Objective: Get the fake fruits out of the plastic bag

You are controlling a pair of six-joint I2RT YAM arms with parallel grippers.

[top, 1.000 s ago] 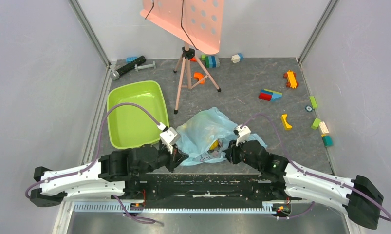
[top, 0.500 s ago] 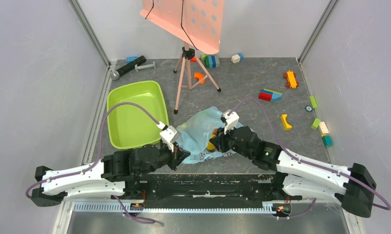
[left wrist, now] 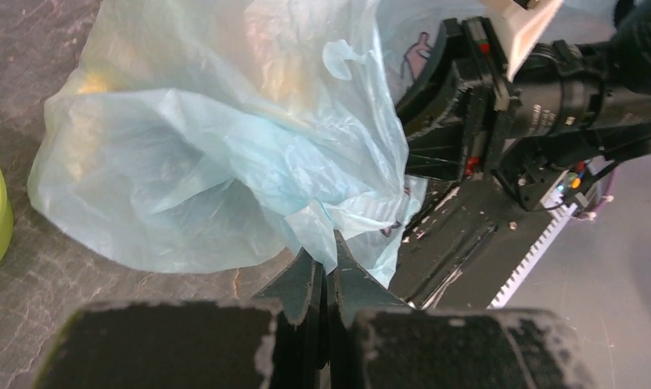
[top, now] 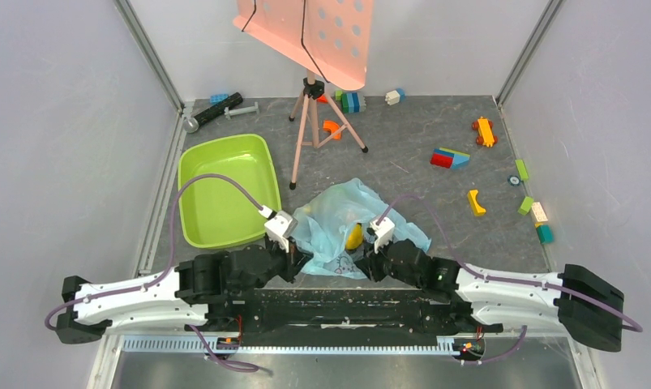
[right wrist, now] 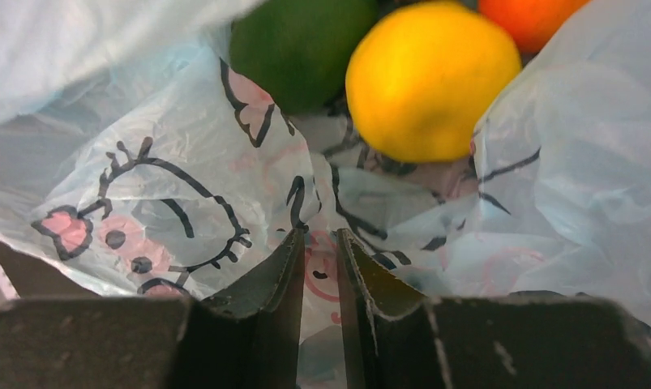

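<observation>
The light-blue plastic bag [top: 334,215] lies crumpled at the table's near middle. My left gripper [top: 299,258] is shut on its near-left edge; in the left wrist view the jaws [left wrist: 326,247] pinch a fold of the bag [left wrist: 224,154]. My right gripper [top: 362,263] is at the bag's near-right edge. In the right wrist view its jaws [right wrist: 317,243] stand a narrow gap apart over the printed bag [right wrist: 143,203]. Just beyond them lie a green fruit [right wrist: 301,49], a yellow fruit [right wrist: 431,81] and an orange fruit [right wrist: 528,16]. A yellow fruit [top: 354,237] shows from above.
A lime-green tub [top: 194,166] stands left of the bag. A tripod [top: 318,121] with a pink perforated panel stands behind it. Toy bricks [top: 450,158] and a toy car [top: 485,130] lie at the right; tools [top: 216,109] at the back left.
My right gripper pushed forward into the bag, then drew back towards the near edge. The bag spread out and the yellow fruit stayed in view. My left gripper kept its hold.
</observation>
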